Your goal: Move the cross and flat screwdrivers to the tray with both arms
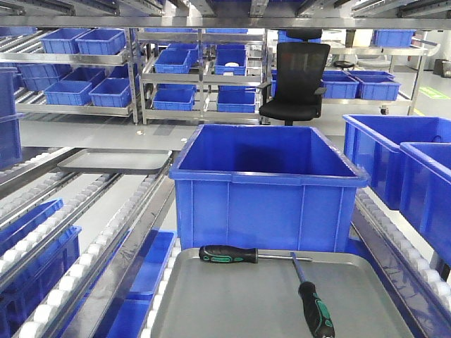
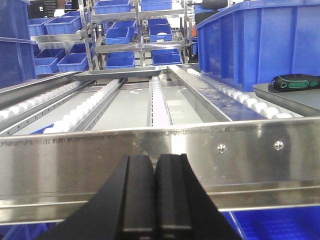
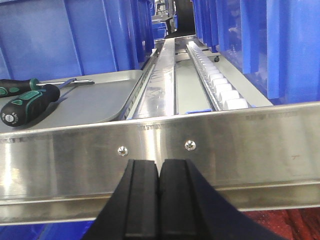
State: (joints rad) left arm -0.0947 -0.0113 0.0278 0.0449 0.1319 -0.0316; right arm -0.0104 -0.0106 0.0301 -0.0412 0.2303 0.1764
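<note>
On the grey metal tray (image 1: 232, 303), one black-and-green screwdriver lies along the low far rim, the other runs from there toward the near side. Left gripper (image 2: 154, 192) and right gripper (image 3: 160, 197) are closed, empty, in front of steel rails.
</note>
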